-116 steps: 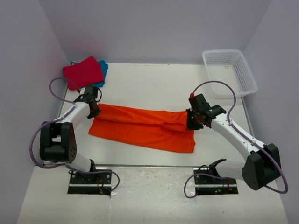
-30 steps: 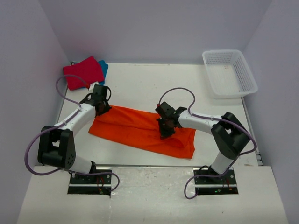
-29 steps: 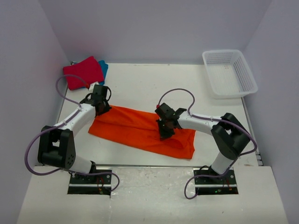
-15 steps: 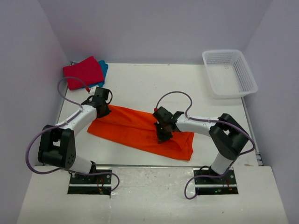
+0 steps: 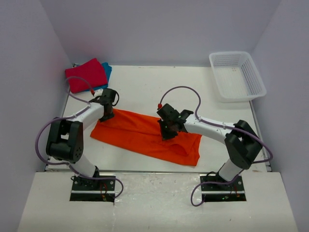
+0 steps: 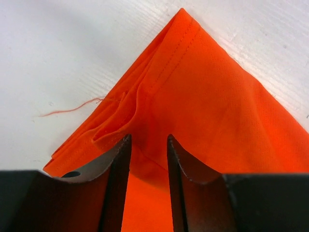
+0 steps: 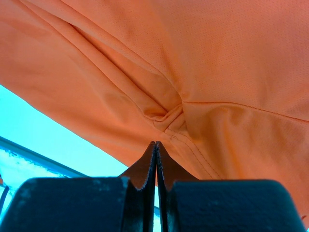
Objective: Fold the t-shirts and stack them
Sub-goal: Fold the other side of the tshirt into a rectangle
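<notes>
At the corner of the orange t-shirt [image 5: 145, 137], lower your parted left tool [image 6: 148, 141] to the cloth while the right tool [image 7: 156, 145] grips the fold.

3 camera views of 1 scene. The top camera sits high above and behind the 2 arm bases, tilted down and forward. It is far enough back to take in the whole white surface [image 5: 145, 82] and both arms. The left wrist camera looks out along the left pincer [image 6: 148, 140], very close, down at a corner of the orange t-shirt [image 6: 217, 106] lying on the surface. The right wrist camera looks along the right pincer [image 7: 156, 144], closer still, at the shirt's cloth, which fills most of its frame. All 3 views share that shirt.
</notes>
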You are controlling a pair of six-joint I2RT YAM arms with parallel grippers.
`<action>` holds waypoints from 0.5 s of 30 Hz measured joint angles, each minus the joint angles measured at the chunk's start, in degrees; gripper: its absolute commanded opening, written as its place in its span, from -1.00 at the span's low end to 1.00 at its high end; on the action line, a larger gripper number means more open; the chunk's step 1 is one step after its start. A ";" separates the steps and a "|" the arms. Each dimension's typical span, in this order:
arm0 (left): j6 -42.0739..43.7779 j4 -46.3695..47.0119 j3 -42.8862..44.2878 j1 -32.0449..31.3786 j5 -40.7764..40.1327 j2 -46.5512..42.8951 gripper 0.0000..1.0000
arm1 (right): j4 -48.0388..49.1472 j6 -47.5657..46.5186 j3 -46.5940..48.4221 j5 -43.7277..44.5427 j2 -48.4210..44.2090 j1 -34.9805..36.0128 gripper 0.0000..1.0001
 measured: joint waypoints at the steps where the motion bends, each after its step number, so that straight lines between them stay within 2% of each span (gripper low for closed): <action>1: 0.02 -0.15 0.28 0.00 -0.46 0.31 -0.25 | -0.17 -0.11 -0.02 0.02 0.00 0.00 -1.00; 15: 0.00 -2.40 0.79 0.00 -3.72 0.46 -0.28 | -0.33 -0.44 -0.20 0.07 0.52 -0.57 -1.00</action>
